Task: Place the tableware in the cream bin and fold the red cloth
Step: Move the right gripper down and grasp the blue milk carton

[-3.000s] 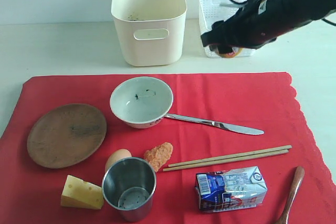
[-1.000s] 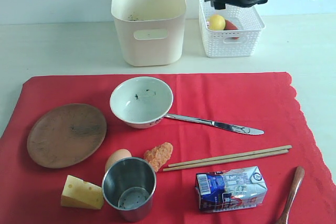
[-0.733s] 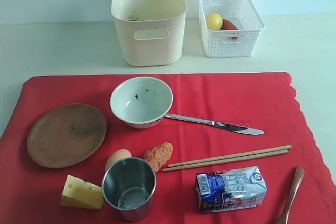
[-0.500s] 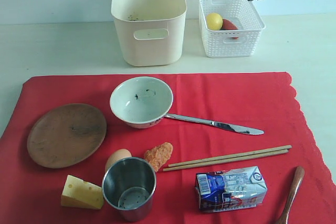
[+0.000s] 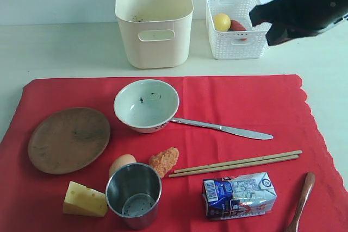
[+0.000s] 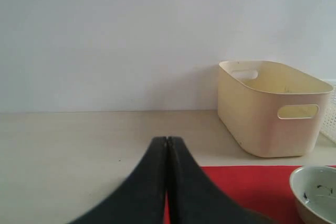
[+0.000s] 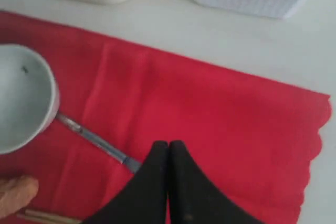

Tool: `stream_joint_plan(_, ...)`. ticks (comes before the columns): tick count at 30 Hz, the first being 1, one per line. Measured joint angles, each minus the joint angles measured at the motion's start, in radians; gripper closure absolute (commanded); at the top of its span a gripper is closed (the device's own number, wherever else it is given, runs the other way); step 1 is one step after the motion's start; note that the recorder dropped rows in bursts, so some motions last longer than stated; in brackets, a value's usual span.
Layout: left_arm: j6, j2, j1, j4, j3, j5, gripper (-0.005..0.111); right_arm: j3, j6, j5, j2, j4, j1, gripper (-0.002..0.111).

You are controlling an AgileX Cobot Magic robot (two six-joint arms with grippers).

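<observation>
**A:** Where does the tableware lie in the exterior view?

**B:** All of it is on the red cloth (image 5: 244,101). The white bowl (image 5: 145,104) sits near the middle, with the silver table knife (image 5: 223,129) running from its rim toward 3 o'clock. The brown wooden plate (image 5: 69,139) is at 9, the steel cup (image 5: 133,194) at 7, the pale chopsticks (image 5: 234,163) at 4 and the wooden spoon (image 5: 303,194) at 5. The cream bin (image 5: 155,20) stands off the cloth at 12.

**A:** And the pincers?

**B:** There the right arm is only a dark bulk at 2, by the white lattice basket (image 5: 239,42). Its wrist view shows the right gripper (image 7: 168,153) above the cloth near the knife, fingers pressed together on nothing. The left gripper (image 6: 167,148) appears only in its own wrist view, tips together and empty, with the bin beyond.
</observation>
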Motion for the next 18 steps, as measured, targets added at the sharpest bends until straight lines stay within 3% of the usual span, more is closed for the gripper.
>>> stream_joint_plan(11, 0.0, 0.0, 0.0, 0.0, 0.0, 0.0, 0.105, 0.205, -0.077, 0.01, -0.051, -0.018, 0.269, 0.107)
stream_joint_plan(14, 0.0, 0.0, 0.0, 0.0, 0.0, 0.0, 0.105, 0.227, -0.08, 0.01, -0.051, -0.07, 0.348, 0.098)
stream_joint_plan(18, 0.0, 0.0, 0.0, 0.0, 0.0, 0.0, 0.105, 0.234, -0.08, 0.033, -0.053, -0.106, 0.43, 0.076)
